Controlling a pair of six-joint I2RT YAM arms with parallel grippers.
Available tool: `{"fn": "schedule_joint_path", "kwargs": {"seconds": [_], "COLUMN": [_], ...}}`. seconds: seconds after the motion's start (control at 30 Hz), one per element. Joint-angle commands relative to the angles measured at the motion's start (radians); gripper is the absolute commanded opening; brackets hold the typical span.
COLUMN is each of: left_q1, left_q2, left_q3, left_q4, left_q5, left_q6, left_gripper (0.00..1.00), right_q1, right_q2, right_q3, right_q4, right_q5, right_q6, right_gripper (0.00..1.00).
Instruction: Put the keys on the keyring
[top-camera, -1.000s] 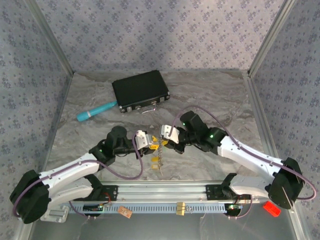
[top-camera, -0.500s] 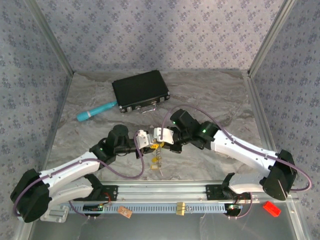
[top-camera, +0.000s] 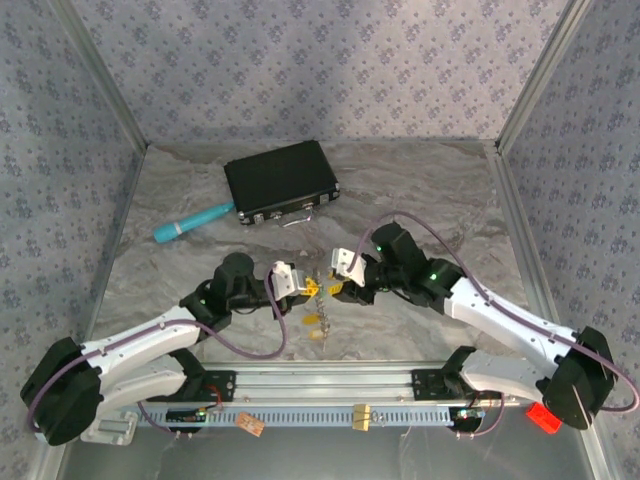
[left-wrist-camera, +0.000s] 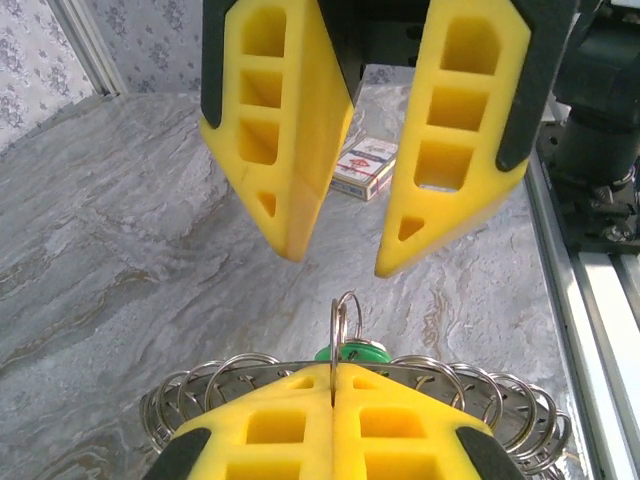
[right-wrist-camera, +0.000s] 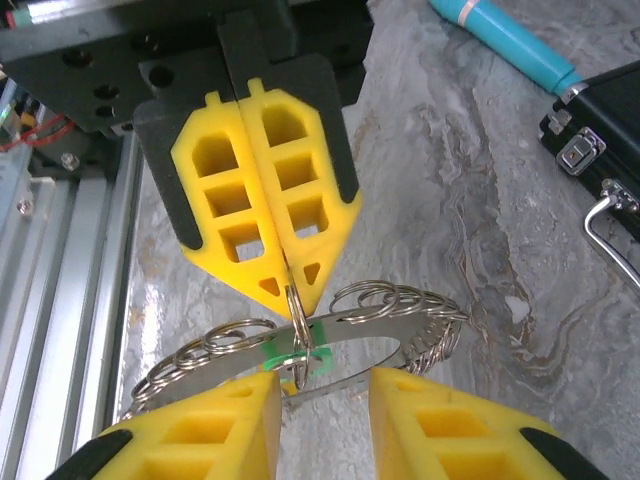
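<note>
The left gripper (right-wrist-camera: 290, 292) has just closed, fingers pinched together on a small split ring (left-wrist-camera: 333, 325) standing up from the keyring (right-wrist-camera: 375, 345), which hangs between the 2 arms. The right gripper (left-wrist-camera: 340, 258) has released and backed off, fingers apart. A green key (left-wrist-camera: 350, 353) sits at that ring. The handover looks done, freeing the right arm.

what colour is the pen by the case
Teal pen, best in the right wrist view.

Black case (top-camera: 281, 181) lies closed toward the back of the grey marbled table (top-camera: 450, 200), teal tube (top-camera: 193, 222) just left of it, small red-and-white box (left-wrist-camera: 365, 167) also on the table.
</note>
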Motion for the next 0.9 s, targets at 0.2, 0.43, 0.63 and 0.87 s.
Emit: {"fn": "schedule_joint_path", "kwargs": {"seconds": [0.2,0.43,0.63,0.87], "left_q1": [-0.004,-0.005,-0.004,-0.006], "left_q2": [0.002,0.002,-0.004,0.014], "left_q3": [-0.003,-0.006,0.041,0.073], "left_q4": [0.128,0.135,-0.022,-0.087], "left_q5": [0.068,0.075,-0.001,-0.004], "left_q6": [-0.043,-0.049,0.011,0.058], "left_gripper": [0.00,0.00,0.27,0.23], "right_q1": [-0.018,-0.020,-0.006,0.050], "right_q2": [0.026,0.045,0.053,0.129], "right_q3": [-0.037,-0.019,0.071,0.198], "right_q4": [0.144,0.128,-0.053,-0.276], "right_q5": [-0.149,-0.149,-0.068,0.076], "right_q6": [0.074,0.063,-0.030,-0.149], "right_gripper": [0.30,0.01,0.00,0.00]}}
